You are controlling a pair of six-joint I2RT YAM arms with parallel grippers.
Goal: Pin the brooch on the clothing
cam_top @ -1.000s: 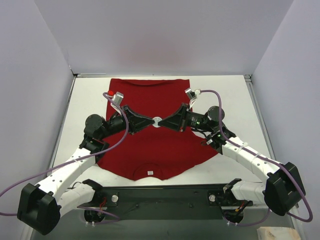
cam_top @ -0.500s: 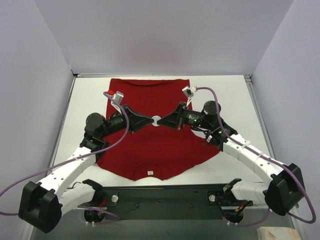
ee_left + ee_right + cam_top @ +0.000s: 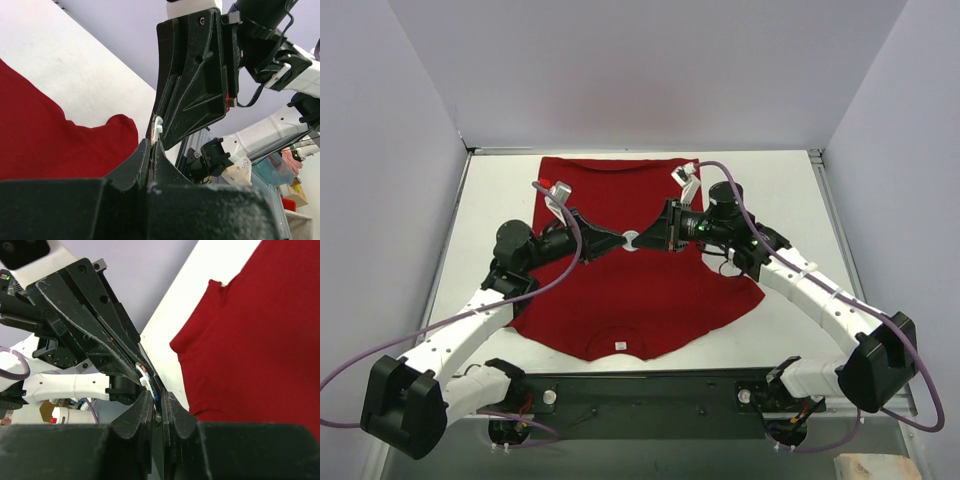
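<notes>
The clothing (image 3: 620, 295) is a deep-red T-shirt lying flat on the white table, collar toward the arms. The brooch (image 3: 632, 238) is a tiny round pale disc held just above the shirt's middle. My left gripper (image 3: 624, 240) and right gripper (image 3: 642, 237) meet tip to tip on it from opposite sides. In the left wrist view my left gripper (image 3: 152, 145) is shut on the brooch's thin edge (image 3: 153, 134), with the right gripper's body right behind it. In the right wrist view my right gripper (image 3: 159, 397) pinches the brooch (image 3: 156, 399) too, with a white part (image 3: 145, 380) showing.
The white table (image 3: 790, 190) is walled on three sides. The shirt's white collar label (image 3: 618, 346) lies near the front edge. The arms' dark base rail (image 3: 650, 390) runs along the near side. Purple cables loop over both arms.
The right arm's wrist and forearm have swung up and to the left, its gripper turning about the brooch. The left arm shifted slightly. Both tips stay together at the brooch.
</notes>
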